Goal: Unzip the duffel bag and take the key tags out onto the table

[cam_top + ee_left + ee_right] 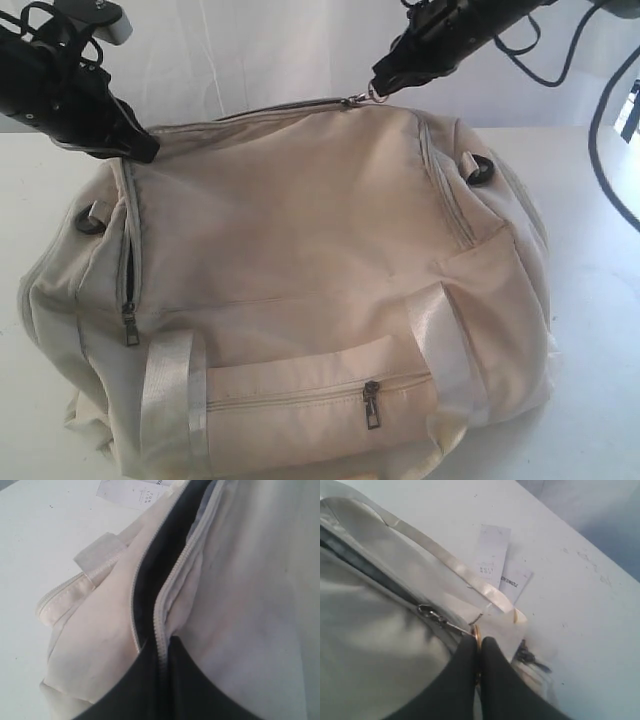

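Tabletop white, backdrop pale, duffel bag lying mid-surface; my left end effector clamps its zipper edge, my right end effector is pinched shut on the top zipper pull.

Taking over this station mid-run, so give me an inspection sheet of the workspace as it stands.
Surface: white table, a few specks.
Job's things: duffel bag on the table, main zipper partly open, dark lining showing; key tags not seen.
Clutter: two paper labels on the table beside the bag.
Grippers: left gripper shut on the bag's edge by the zipper; right gripper shut on the zipper pull.
Cables: black cables at the right, clear of the bag.
Surroundings: white backdrop behind the table.
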`<act>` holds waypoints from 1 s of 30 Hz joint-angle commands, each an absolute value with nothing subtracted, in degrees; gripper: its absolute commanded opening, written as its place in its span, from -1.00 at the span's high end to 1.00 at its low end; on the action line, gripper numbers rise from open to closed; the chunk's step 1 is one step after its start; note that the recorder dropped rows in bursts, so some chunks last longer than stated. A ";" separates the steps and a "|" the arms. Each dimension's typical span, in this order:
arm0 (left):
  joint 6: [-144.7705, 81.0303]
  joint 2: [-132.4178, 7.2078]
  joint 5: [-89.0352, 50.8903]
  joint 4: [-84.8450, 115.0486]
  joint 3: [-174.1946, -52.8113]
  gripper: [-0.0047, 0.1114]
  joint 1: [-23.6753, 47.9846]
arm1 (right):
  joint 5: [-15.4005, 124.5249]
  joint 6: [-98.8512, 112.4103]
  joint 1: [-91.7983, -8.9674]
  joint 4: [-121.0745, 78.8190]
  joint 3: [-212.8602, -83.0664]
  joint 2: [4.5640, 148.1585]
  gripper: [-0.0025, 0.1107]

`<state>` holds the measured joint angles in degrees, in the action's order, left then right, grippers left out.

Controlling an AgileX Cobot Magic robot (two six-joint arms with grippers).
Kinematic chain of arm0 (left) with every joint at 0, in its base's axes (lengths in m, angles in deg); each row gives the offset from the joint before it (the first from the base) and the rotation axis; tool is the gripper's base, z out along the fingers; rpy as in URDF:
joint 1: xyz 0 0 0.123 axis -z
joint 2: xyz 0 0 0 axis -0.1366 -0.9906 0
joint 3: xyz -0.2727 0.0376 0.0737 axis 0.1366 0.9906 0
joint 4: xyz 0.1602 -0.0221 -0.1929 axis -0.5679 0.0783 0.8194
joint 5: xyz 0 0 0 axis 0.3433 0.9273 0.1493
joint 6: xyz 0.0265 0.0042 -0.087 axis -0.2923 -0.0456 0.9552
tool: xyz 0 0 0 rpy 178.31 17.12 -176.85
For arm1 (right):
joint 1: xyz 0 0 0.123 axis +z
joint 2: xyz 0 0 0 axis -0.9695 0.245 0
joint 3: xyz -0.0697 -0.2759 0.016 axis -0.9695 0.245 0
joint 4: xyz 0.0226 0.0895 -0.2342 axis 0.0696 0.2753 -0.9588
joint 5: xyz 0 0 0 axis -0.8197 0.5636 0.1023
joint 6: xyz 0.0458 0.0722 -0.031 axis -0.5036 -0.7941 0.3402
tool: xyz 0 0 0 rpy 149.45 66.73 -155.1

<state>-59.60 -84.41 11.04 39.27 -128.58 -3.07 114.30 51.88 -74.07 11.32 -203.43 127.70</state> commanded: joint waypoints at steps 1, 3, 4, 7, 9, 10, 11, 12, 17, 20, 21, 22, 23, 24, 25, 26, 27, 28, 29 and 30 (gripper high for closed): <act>-59.03 -83.63 12.51 38.55 -128.81 0.92 -3.15 | 115.86 50.40 -77.66 8.02 -203.76 124.63 0.96; -59.03 -83.63 12.51 38.55 -128.81 0.92 -3.15 | 116.96 49.39 -78.75 7.73 -203.76 124.06 0.96; -59.03 -83.63 12.51 38.55 -128.81 0.92 -3.15 | 117.74 49.26 -79.19 7.73 -203.76 123.81 0.96; -58.61 -83.63 12.54 38.55 -128.81 0.92 -3.15 | 121.01 49.26 -80.49 7.29 -203.76 123.25 0.96; -58.47 -83.63 12.54 38.55 -128.81 0.92 -3.15 | 123.48 49.26 -81.49 7.18 -203.66 123.25 0.96; -58.47 -83.63 12.54 38.55 -128.81 0.92 -3.15 | 124.42 48.85 -81.80 7.06 -203.66 123.25 0.96; -58.47 -83.63 12.54 38.55 -128.81 0.92 -3.15 | 124.52 48.41 -82.46 7.06 -203.66 123.25 0.96; -58.47 -83.63 12.64 38.26 -128.81 0.92 -3.15 | 124.52 47.95 -82.86 7.06 -203.66 123.25 0.96; -58.57 -83.63 12.33 37.15 -128.81 0.92 -3.15 | 124.52 46.16 -83.76 7.53 -203.56 123.25 0.96; -60.46 -83.63 12.33 37.37 -128.91 0.80 -3.15 | 124.52 46.59 -83.76 8.65 -203.56 123.37 0.96; -61.20 -83.63 12.59 37.51 -128.91 0.69 -3.15 | 124.52 46.92 -83.62 9.31 -203.56 123.37 0.96; -61.61 -83.63 12.77 37.51 -128.91 0.54 -3.15 | 124.52 47.37 -83.62 10.16 -203.56 123.48 0.96; -62.40 -83.63 12.85 37.51 -128.91 0.36 -3.15 | 124.52 47.50 -83.62 10.61 -203.56 123.48 0.96; -63.27 -83.53 12.85 37.51 -128.91 0.17 -3.15 | 124.52 47.63 -83.62 10.76 -203.56 123.48 0.96; -63.59 -83.38 12.85 37.51 -128.91 -0.03 -3.15 | 124.52 47.63 -83.62 10.76 -203.56 123.48 0.96; -63.59 -83.33 12.85 37.74 -129.21 -0.16 -3.15 | 124.52 47.63 -83.62 10.76 -203.56 123.55 0.96; -63.59 -83.18 13.59 37.74 -129.85 -0.28 -3.15 | 124.52 47.63 -83.62 10.76 -203.56 123.55 0.96; -63.59 -82.94 14.39 37.87 -130.75 -0.32 -3.15 | 124.52 47.63 -83.62 10.76 -203.56 123.55 0.96; -63.59 -82.82 14.87 38.04 -131.54 -0.31 -3.15 | 124.52 47.63 -83.62 11.00 -203.56 123.55 0.96; -63.59 -82.54 15.14 38.22 -132.69 -0.29 -3.15 | 124.52 47.63 -83.62 11.35 -203.56 123.55 0.96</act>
